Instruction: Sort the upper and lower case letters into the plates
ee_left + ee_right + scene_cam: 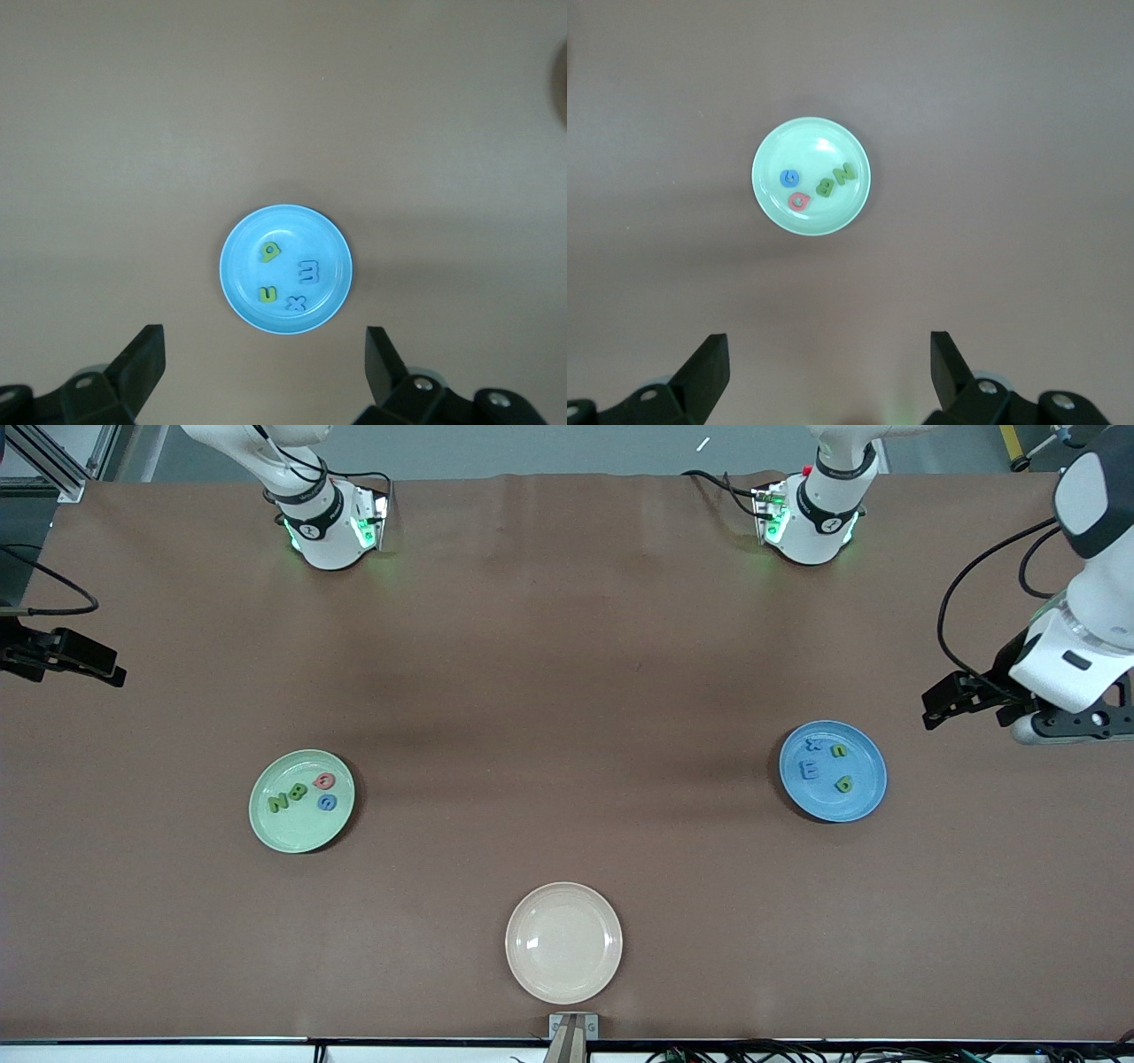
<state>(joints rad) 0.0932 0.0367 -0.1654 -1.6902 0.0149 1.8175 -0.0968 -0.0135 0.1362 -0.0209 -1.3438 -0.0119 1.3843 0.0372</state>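
A: Where are the letters now?

B: All eight lie in the two coloured plates. I take the cream plate (563,943) as landmark; it stands nearest to the front camera, midway along the near edge of the brown table (567,646). The green plate (302,801) is farther from the camera than it, toward the right arm's end; the blue plate (833,771) is also farther, toward the left arm's end.

A: Which letters are in which plate?

B: In the green plate: the green N (278,803) and the green B (298,793) side by side, touching or nearly so; the pink Q (325,781) and the blue G (327,802) are beside them, near each other. In the blue plate: the blue x (816,746), the blue m (809,770) that looks like an E, the green u (838,751) and the green 9-like letter (843,784); these four are apart from each other.

A: And the grippers?

B: The left gripper (266,363) hangs high over the table near the blue plate, toward the left arm's end; its fingers (142,363) stand wide apart and hold nothing. The right gripper (830,367) is high over the table too, with the green plate in its view; its fingers (707,367) are also wide and empty.
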